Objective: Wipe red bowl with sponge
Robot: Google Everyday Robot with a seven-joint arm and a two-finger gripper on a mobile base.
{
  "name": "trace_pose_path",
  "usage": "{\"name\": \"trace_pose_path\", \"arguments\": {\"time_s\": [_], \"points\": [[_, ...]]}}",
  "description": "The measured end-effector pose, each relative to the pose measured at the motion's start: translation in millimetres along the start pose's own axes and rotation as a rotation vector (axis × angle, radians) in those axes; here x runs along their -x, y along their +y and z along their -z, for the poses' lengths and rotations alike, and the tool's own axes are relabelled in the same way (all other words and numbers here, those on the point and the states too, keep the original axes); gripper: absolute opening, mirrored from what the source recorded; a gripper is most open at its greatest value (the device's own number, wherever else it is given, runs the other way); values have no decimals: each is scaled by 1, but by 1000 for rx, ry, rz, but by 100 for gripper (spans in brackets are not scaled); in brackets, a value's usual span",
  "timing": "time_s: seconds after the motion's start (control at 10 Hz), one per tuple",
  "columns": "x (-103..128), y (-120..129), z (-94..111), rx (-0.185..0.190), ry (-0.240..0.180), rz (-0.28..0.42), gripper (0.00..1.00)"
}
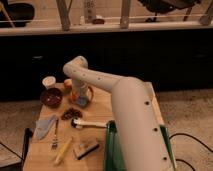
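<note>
Wipe seemingly under way at the red bowl (75,97), left of centre
The gripper (81,96) hangs over the bowl, sponge (81,102) at its lower rim; whether it grips cannot be told

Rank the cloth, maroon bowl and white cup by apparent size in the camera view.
1. blue-grey cloth, though nearer the camera
2. maroon bowl, nearly alike, so that order is unsure
3. white cup, smallest
The gripper hangs at the red bowl, beside the maroon bowl.
</note>
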Motion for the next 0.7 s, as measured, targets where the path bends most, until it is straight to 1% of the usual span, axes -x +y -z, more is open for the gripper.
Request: {"name": "trace_pose_path", "arguments": {"time_s": [0.2,0.5,0.7], "points": [[-11,11,8,-7,19,-37,0],[-41,1,18,-21,48,-61,0],[-50,-12,23,-28,55,-59,0]]}}
